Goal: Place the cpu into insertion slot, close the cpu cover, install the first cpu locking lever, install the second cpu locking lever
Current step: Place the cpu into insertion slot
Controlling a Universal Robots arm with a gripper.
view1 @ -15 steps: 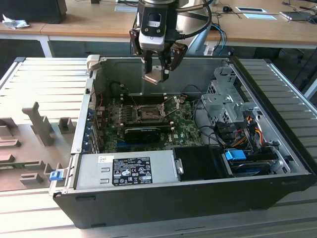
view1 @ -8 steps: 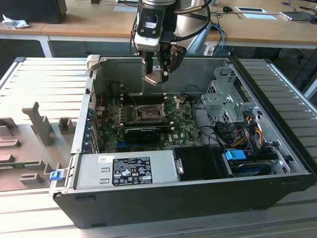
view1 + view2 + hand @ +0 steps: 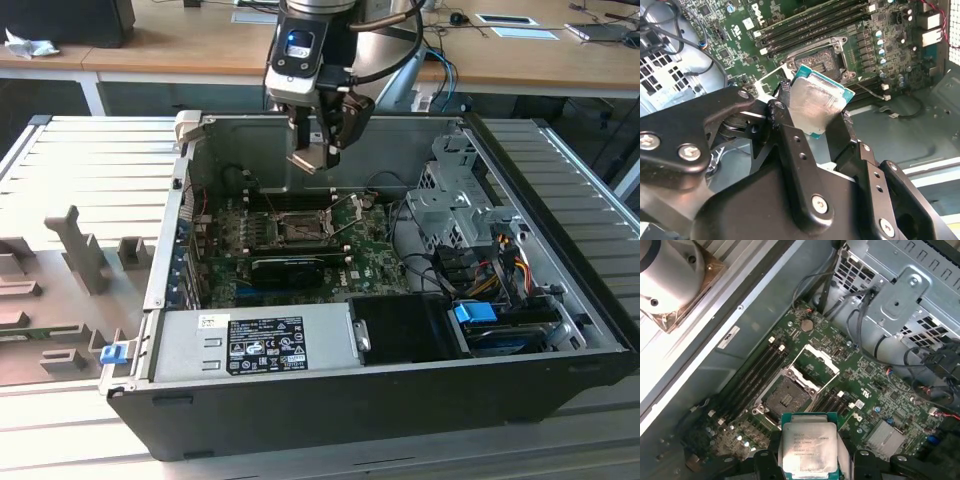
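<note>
In the exterior view your gripper [image 3: 318,160] hangs inside the open computer case [image 3: 560,300], up near the case's far wall, at 12 o'clock from the socket [image 3: 300,228]. That view gives you the height above the motherboard [image 3: 375,250], but the chip is only a pale fleck there.

In both wrist views the fingers [image 3: 769,456] pinch the cpu [image 3: 809,450] by two opposite edges. It is in the air, well apart from the board.

In the first wrist view its silver-grey metal top faces the camera, with a green rim around it. The second wrist view shows that it is tilted, one corner leading toward the socket. The chip is slightly oblong, so you have a long axis to go by.

In the first wrist view the cpu cover [image 3: 824,358] stands swung open beside the socket, whose dark square bed lies bare. Memory slots [image 3: 757,372] run along both flanks of the socket.

In the exterior view a long black card [image 3: 300,265] lies at 6 o'clock from the socket. The power supply [image 3: 250,345] sits further down at 6. The drive cage [image 3: 455,205] and a knot of cables [image 3: 450,265] are at 3 o'clock.
</note>
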